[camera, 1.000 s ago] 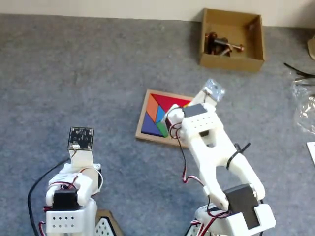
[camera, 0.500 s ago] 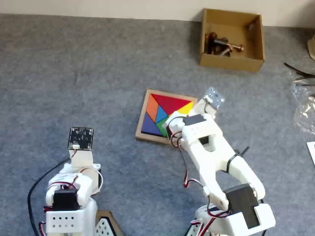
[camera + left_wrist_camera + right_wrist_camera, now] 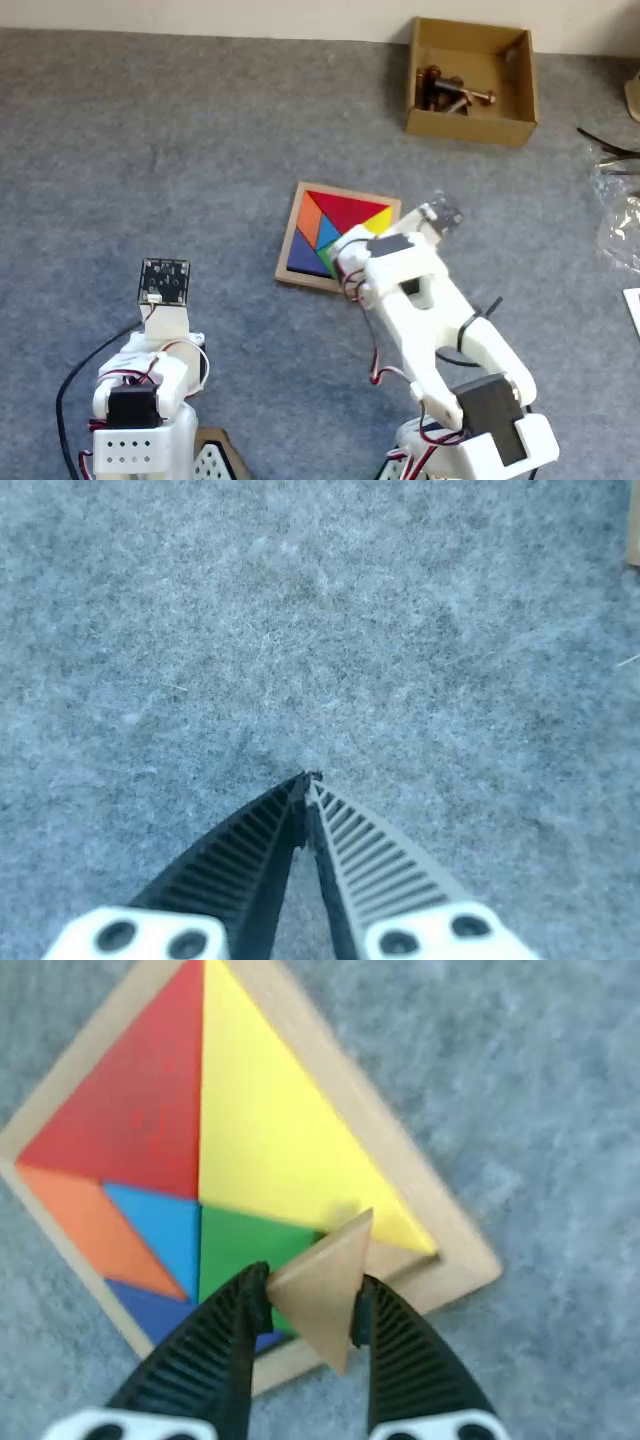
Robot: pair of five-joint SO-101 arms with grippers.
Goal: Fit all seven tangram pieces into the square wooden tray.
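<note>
My right claw [image 3: 308, 1295] grips a tan triangle [image 3: 322, 1272] over the tray [image 3: 455, 1260]; left claw [image 3: 308, 780] hangs closed above the table [image 3: 300, 600].

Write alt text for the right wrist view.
The right hand grips a tan wooden triangle over one corner of the wooden tray. Red, yellow, orange, blue, green and dark blue pieces lie in it.
</note>
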